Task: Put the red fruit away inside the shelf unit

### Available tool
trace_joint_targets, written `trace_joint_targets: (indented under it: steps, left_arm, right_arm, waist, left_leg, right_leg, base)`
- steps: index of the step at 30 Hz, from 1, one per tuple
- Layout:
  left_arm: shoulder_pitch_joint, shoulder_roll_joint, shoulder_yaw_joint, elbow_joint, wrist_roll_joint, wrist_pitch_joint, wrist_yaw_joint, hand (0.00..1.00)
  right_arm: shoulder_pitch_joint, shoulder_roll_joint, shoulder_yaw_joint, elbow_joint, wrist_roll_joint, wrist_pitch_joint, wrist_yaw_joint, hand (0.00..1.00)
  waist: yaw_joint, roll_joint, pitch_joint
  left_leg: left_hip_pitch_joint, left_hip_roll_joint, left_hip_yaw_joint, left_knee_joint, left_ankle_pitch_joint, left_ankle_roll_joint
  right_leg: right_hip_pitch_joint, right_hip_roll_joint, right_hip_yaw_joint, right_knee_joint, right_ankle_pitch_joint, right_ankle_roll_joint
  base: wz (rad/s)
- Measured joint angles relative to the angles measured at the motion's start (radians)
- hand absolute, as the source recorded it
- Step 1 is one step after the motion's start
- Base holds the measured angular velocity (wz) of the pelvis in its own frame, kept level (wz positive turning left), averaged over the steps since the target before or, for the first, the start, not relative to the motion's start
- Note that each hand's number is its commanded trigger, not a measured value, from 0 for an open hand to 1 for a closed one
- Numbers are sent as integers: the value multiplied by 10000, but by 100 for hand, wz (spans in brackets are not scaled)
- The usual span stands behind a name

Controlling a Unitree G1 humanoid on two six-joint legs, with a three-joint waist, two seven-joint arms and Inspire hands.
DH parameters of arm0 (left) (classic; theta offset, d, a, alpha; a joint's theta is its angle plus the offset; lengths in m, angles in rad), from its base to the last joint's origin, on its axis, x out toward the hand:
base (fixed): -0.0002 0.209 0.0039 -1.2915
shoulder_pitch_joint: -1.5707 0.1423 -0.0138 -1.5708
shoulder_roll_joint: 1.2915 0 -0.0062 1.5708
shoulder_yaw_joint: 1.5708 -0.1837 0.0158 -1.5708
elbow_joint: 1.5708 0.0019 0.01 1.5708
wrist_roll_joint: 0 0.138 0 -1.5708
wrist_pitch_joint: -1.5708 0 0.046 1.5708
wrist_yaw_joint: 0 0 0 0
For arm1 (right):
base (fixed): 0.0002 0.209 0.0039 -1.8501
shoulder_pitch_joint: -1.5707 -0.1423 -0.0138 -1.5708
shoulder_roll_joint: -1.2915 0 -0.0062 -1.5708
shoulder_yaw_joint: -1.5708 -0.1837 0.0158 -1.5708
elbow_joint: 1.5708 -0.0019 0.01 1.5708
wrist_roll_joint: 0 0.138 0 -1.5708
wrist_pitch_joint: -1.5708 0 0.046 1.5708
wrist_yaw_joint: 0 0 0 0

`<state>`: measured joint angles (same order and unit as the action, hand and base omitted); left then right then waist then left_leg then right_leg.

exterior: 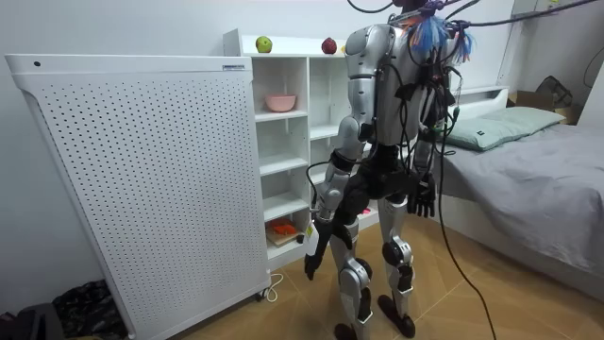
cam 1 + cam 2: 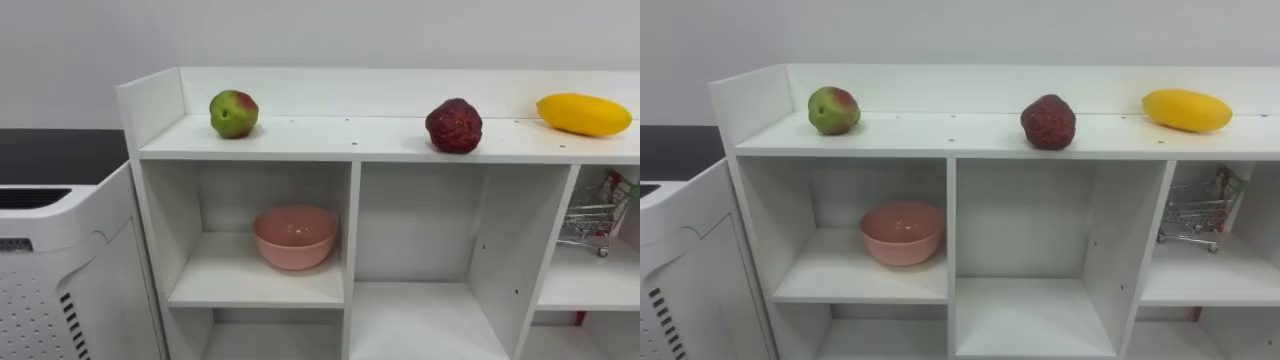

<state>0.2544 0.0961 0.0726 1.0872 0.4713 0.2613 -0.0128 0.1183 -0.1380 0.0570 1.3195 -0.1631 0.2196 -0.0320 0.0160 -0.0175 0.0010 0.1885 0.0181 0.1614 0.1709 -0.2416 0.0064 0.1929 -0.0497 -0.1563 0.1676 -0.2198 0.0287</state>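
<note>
Fruit sat well apart along the closet's point(image 2: 150, 100) top shelf: apple point(image 2: 234, 113) near the left end, dark red fruit point(image 2: 453, 125) midway, mango point(image 2: 584, 114) toward the right. The left hand point(image 1: 321, 215) and right hand point(image 1: 424, 200) hung low; the right's fingers dangled loose, the left's I could not tell. Lifting one fruit from above seemed wisest, since a pink bowl point(image 2: 294, 236) and toy shopping cart point(image 2: 592, 215) took up two compartments.

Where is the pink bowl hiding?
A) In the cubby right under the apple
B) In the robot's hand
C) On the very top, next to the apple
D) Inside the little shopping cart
A: the pink bowl sits in the left cubby, just below the top shelf where the apple rests.
</note>
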Motion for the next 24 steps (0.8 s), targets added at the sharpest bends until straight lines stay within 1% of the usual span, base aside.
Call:
trace_joint_targets:
  steps: [14, 20, 24]
  left_arm:
    - [-1, 0, -2, -72, -20, -1, 3, 0]
    - [-5, 0, 4, -74, -7, -28, 4, 0]
    - [-14, 0, -3, -74, -8, -89, 27, 0]
  right_arm:
    - [-11, -11, -2, -1, 1, -1, 18, 0]
    - [-6, -11, -8, -24, 421, -15, -61, 0]
    - [-9, -11, -16, -51, 622, -152, -370, 0]
  waist:
    - [-74, 15, 11]
    - [-79, 14, 12]
    - [-111, -3, 11]
  left_leg:
    - [-9, -2, -1, -30, -1, 0]
    - [-3, 2, -2, -38, 0, 0]
    - [7, -1, -2, -28, 0, 0]
  right_leg:
    - [-7, -4, -16, -30, -4, 4]
    - [-10, 0, 33, -25, -6, 4]
    - [-7, -1, 80, -8, -6, 3]
  base:
    - [0]
    - [0]
    - [0]
